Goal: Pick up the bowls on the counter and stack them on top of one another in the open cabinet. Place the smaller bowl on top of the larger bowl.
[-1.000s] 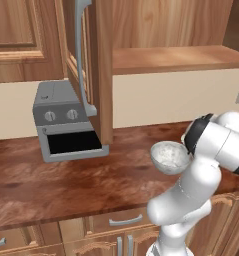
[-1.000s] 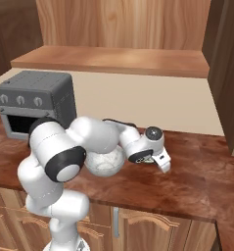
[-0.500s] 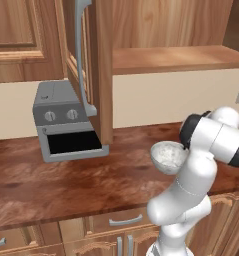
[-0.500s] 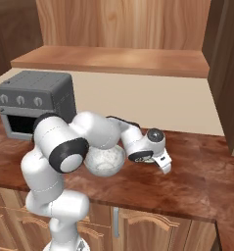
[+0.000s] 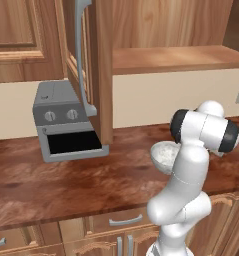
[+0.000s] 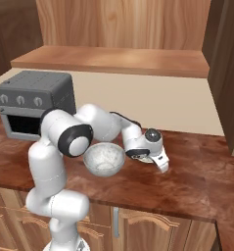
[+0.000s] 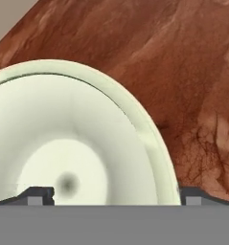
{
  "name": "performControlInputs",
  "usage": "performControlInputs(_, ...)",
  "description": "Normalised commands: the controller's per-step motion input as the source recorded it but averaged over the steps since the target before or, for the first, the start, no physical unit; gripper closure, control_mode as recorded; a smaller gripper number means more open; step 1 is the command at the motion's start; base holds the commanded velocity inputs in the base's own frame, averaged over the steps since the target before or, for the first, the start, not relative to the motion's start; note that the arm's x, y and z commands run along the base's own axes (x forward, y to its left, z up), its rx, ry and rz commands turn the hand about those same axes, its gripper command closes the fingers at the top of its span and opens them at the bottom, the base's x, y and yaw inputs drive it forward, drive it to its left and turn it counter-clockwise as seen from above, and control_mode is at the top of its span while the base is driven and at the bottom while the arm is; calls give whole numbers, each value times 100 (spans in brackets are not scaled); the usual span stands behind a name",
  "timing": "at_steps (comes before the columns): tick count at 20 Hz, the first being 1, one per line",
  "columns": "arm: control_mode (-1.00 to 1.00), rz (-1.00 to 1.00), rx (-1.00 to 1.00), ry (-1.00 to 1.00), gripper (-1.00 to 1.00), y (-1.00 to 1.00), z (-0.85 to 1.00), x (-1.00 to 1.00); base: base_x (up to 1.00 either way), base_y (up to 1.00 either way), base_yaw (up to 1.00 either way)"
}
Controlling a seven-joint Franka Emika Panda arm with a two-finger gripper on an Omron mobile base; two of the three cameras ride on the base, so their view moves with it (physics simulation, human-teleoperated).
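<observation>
In the left base view, the larger bowl (image 5: 164,154) stands on the dark surface (image 5: 66,180), partly hidden behind the white arm. The open cabinet (image 5: 156,55) is above, with its door (image 5: 91,65) swung out near the grey toaster oven (image 5: 66,122).

In the right base view, the larger bowl (image 6: 104,159) sits on the surface (image 6: 197,171) just in front of the arm's elbow. The gripper (image 6: 160,164) is low over the surface to the right of this bowl. The smaller bowl is under the hand here, and I cannot make it out clearly.

In the hand view, the smaller bowl (image 7: 77,143) is very close below the camera, resting on the surface (image 7: 183,72). One dark fingertip (image 7: 37,195) is over the inside of the bowl and the other is outside the rim, so the jaws are spread across the wall of the bowl.

I judge the bowl to be stiff, light and smooth, maybe slippery. The rim wall between the jaws looks like the good place to pinch.
</observation>
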Motion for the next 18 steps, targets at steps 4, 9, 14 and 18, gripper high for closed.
performControlInputs(4,-100,-1,0,0,100,0,-16,7,0,0,0)
performControlInputs(9,-100,0,0,0,100,0,0,0,0,0,0)
performControlInputs(14,-100,-7,2,-2,100,1,20,13,0,0,0)
performControlInputs(18,-100,-13,3,-2,100,9,53,21,0,0,0)
